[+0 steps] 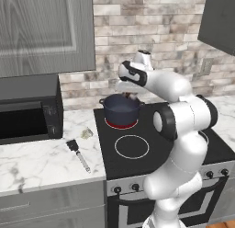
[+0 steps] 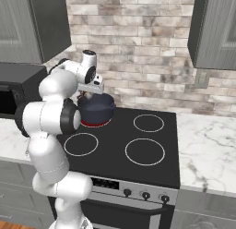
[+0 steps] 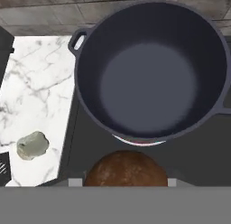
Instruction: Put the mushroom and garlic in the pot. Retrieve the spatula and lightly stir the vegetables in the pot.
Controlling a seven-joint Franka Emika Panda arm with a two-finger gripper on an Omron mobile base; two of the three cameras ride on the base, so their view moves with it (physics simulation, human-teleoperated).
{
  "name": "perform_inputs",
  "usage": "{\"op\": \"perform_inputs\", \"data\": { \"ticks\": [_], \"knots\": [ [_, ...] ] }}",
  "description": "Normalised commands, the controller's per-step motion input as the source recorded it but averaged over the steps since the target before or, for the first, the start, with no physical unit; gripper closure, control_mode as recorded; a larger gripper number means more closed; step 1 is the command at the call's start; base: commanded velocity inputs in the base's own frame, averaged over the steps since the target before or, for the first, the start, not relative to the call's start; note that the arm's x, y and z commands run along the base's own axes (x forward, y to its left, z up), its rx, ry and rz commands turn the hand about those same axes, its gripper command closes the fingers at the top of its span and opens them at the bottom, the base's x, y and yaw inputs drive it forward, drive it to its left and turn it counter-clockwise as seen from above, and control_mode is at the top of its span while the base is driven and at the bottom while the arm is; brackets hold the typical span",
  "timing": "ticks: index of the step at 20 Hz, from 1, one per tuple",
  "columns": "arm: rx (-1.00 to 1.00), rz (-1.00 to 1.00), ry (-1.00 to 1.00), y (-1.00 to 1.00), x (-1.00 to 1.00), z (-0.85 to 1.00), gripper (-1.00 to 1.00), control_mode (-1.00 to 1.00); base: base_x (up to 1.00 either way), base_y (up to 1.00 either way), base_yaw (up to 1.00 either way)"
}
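Marble surface (image 1: 41, 160) under a brick wall (image 2: 138, 39): garlic (image 1: 86, 133) and spatula (image 1: 77, 153) lie beside the stove (image 1: 137, 153). Gripper (image 3: 125, 180) holds the mushroom (image 3: 125, 170) above the empty pot (image 3: 149, 74), microwave (image 1: 27, 112) left.

Ahead of me runs a brick wall (image 2: 138, 43) in mixed grey, tan and brown. Grey cabinets (image 1: 46, 31) with framed doors hang above it on both sides. Below, a black stove (image 2: 138, 145) shows round white burner rings on its top and a row of knobs (image 2: 145, 195) along its front edge. White marble counter (image 1: 36, 160) with grey veins flanks the stove on both sides. A black microwave (image 1: 27, 107) sits at the counter's back edge on my left. A pale outlet (image 2: 201, 78) is set in the wall to my right. Grey drawers (image 1: 46, 206) sit under the counter.
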Motion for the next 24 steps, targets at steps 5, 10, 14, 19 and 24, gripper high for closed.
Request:
{"op": "perform_inputs", "data": {
  "ticks": [5,10,14,19,24],
  "knots": [
    [-0.07,0.00,0.00,0.02,0.49,-0.40,1.00,-1.00,0.00,0.00,0.00],
    [0.00,0.00,0.00,0.00,0.60,-0.36,1.00,-1.00,0.00,0.00,0.00],
    [-0.02,0.00,0.00,0.00,0.37,-0.35,1.00,-1.00,0.00,0.00,0.00],
    [-0.08,-0.02,0.00,0.00,0.16,-0.33,1.00,-1.00,0.00,0.00,0.00],
    [-0.04,-0.03,0.00,0.00,0.18,-0.29,1.00,-1.00,0.00,0.00,0.00]
  ]
}}
